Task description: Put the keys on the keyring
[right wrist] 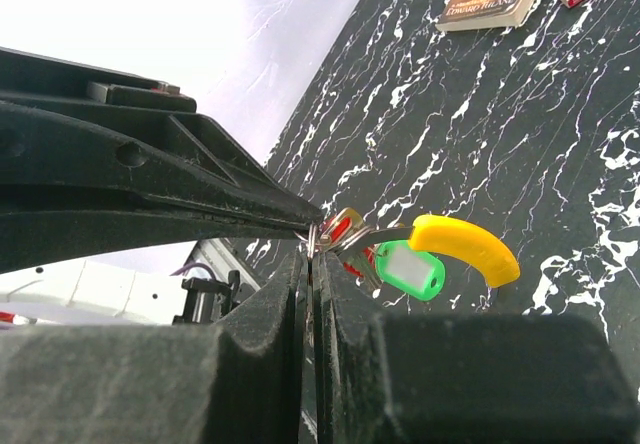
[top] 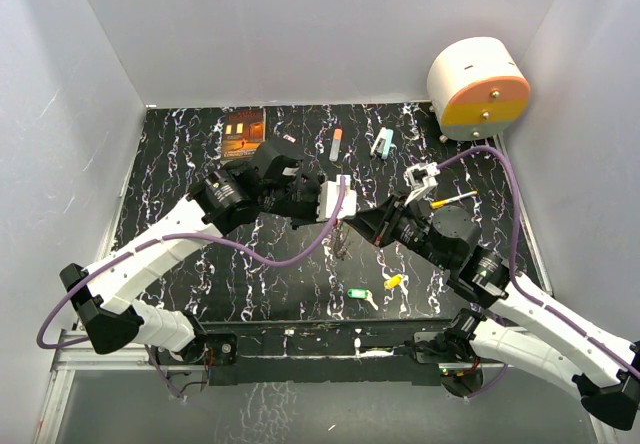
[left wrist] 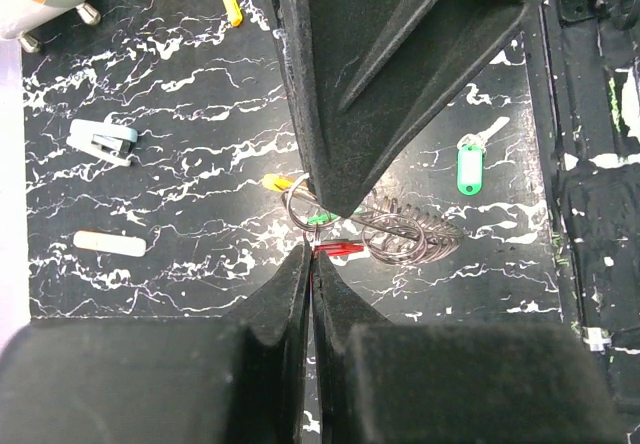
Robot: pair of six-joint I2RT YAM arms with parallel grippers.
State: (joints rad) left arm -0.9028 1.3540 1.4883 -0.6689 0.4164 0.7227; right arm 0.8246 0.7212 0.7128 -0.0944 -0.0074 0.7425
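Where the two arms meet in mid-air, you have the left gripper and right gripper both clamped on the keyring; a red key and a green key hang at it, while a yellow key lies loose on the table.

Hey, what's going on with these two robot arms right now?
Both arms meet above the middle of the table. The right end effector is shut on the keyring, with a green-tagged key hanging at it. The left end effector is shut on the keyring too, with the red key hanging beside its fingertips. Another green key and a yellow key lie on the table, not yet threaded.
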